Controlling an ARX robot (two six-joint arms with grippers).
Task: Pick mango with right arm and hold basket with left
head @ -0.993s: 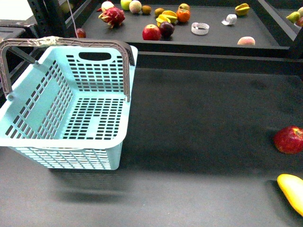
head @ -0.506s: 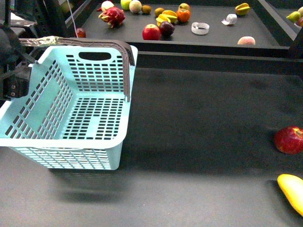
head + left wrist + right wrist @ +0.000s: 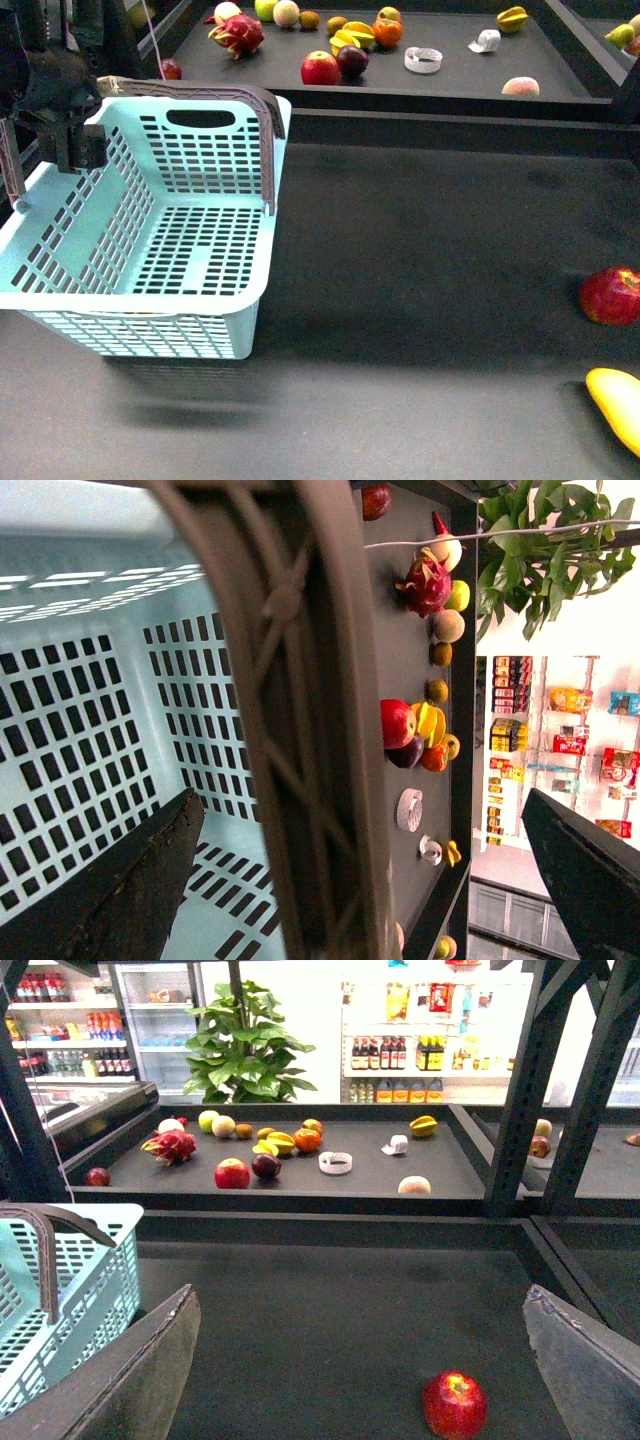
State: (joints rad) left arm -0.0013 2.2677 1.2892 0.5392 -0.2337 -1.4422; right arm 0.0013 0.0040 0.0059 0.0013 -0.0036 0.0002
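Note:
The light blue basket (image 3: 150,230) stands at the left of the dark table, its grey-brown handle (image 3: 190,92) raised over its far end. My left gripper (image 3: 72,148) is open at the basket's far left corner, by the handle. In the left wrist view the handle (image 3: 310,710) runs between the open jaws, with the basket's slotted wall (image 3: 90,710) beside it. The yellow mango (image 3: 618,405) lies at the front right edge of the table, partly cut off. My right gripper is open and out of the front view; its wrist view shows no mango.
A red apple (image 3: 611,295) lies just behind the mango and shows in the right wrist view (image 3: 455,1405). A raised back shelf (image 3: 460,75) holds several fruits, among them a dragon fruit (image 3: 238,34) and a red apple (image 3: 320,68). Dark frame posts (image 3: 520,1080) stand at the right.
My left gripper has come into the front view from the left and moved up to the basket's far left corner by the handle. The basket, mango and apple have not moved.

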